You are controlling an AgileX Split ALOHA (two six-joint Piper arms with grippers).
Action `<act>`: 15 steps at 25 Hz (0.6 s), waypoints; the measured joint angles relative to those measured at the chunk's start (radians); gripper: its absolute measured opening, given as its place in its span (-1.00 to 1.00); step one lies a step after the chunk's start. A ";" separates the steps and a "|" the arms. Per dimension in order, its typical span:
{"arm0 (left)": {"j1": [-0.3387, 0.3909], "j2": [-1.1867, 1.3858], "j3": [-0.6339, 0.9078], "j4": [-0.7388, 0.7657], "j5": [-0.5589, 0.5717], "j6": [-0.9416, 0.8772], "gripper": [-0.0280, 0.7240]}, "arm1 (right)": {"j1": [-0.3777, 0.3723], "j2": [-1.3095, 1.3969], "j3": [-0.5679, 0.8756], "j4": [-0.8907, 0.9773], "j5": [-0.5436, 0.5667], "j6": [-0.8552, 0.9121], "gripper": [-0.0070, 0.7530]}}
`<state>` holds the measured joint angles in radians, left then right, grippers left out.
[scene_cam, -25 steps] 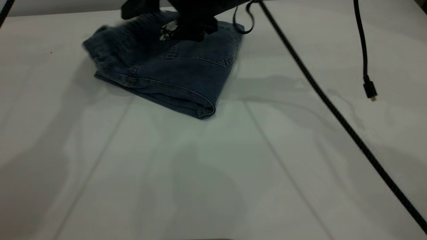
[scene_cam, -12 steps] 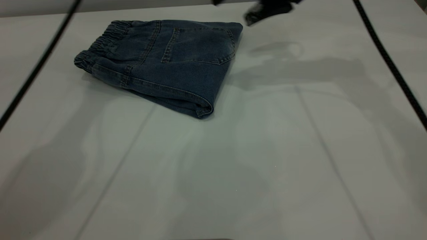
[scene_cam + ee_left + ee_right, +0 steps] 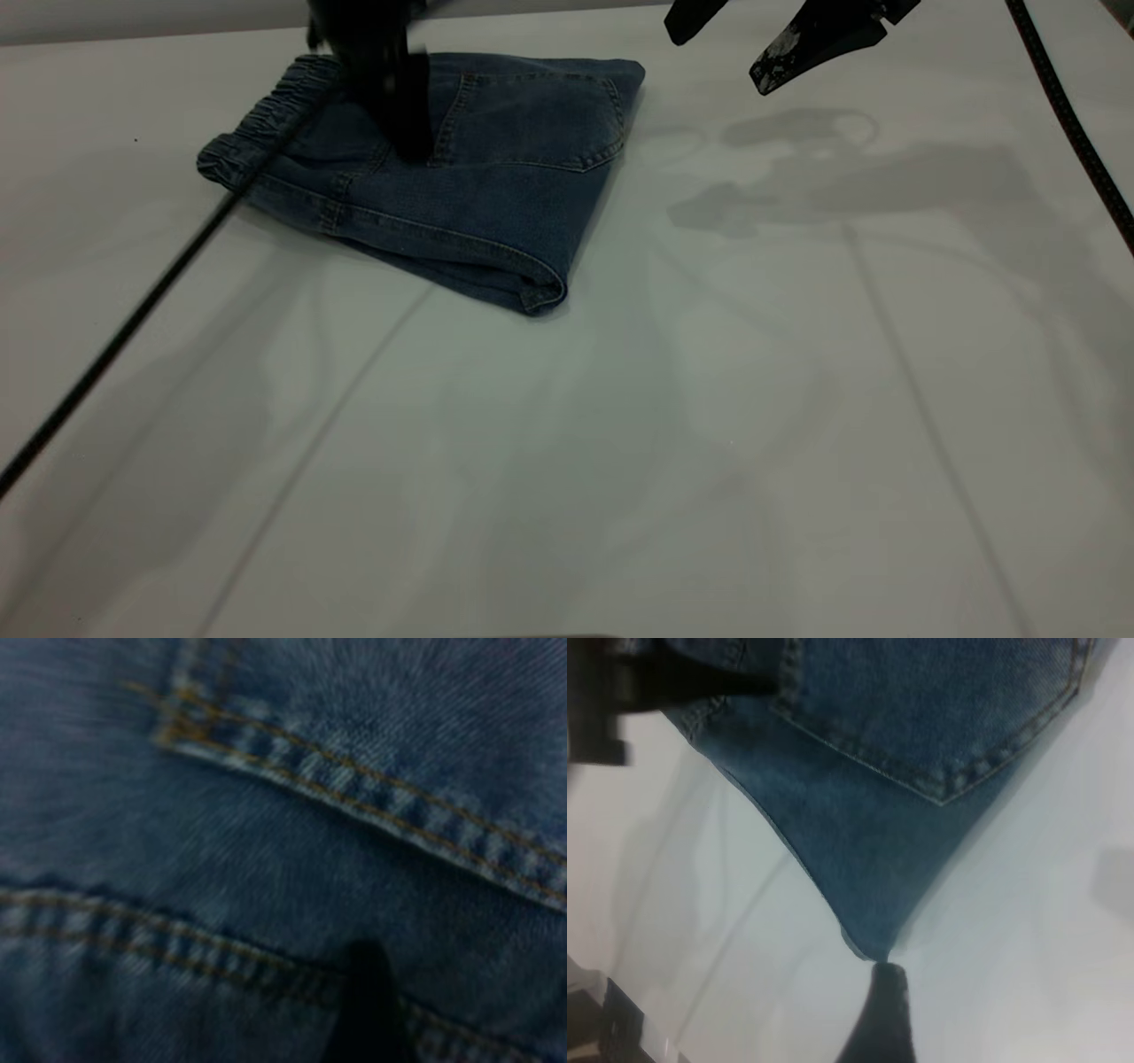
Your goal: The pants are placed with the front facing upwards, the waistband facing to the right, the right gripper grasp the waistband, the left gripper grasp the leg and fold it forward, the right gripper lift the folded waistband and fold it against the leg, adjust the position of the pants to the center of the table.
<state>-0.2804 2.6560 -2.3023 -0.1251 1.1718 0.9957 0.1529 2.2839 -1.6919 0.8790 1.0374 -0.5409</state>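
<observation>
Pants [image 3: 443, 168] lie folded into a thick square at the far left part of the counter [image 3: 620, 443], not in the middle. The back pocket [image 3: 532, 124] faces up and the waistband [image 3: 266, 124] sits along the left edge of the bundle.

The left end effector [image 3: 390, 97] is still coming down above the denim, near the seam beside the pocket. It looks like it is not yet pressing there, and I cannot tell whether its fingers are apart or together (its own camera shows only cloth and one dark fingertip [image 3: 368, 1005]). The right end effector [image 3: 735, 44] hangs in the air off the right side of the pants, touching nothing, with its two fingers spread wide and nothing between them.

The folding looks done, so the job left is probably to slide the bundle to the middle. That could go wrong. If the left end effector drags only the top layer, the fold may slip open or bunch up. If it pushes too hard, the cloth may stick to the counter and wrinkle. The black cable [image 3: 133, 319] trailing across the left side might also catch the waistband and tug it.
</observation>
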 joint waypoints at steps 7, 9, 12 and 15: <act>-0.030 0.023 -0.002 0.050 0.000 -0.292 0.36 | -0.001 0.000 0.000 -0.001 0.004 0.001 0.58; -0.049 0.023 -0.003 0.061 0.000 -0.430 0.36 | -0.001 0.000 0.000 -0.001 0.003 0.001 0.58; -0.083 0.027 -0.014 0.081 0.000 -0.619 0.36 | -0.001 0.000 0.000 -0.001 0.003 0.001 0.58; -0.123 0.036 -0.039 0.089 0.000 -0.776 0.36 | -0.004 0.000 0.000 -0.001 0.003 0.001 0.58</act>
<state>-0.4033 2.6917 -2.3410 -0.0358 1.1718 0.2198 0.1488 2.2837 -1.6919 0.8779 1.0407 -0.5401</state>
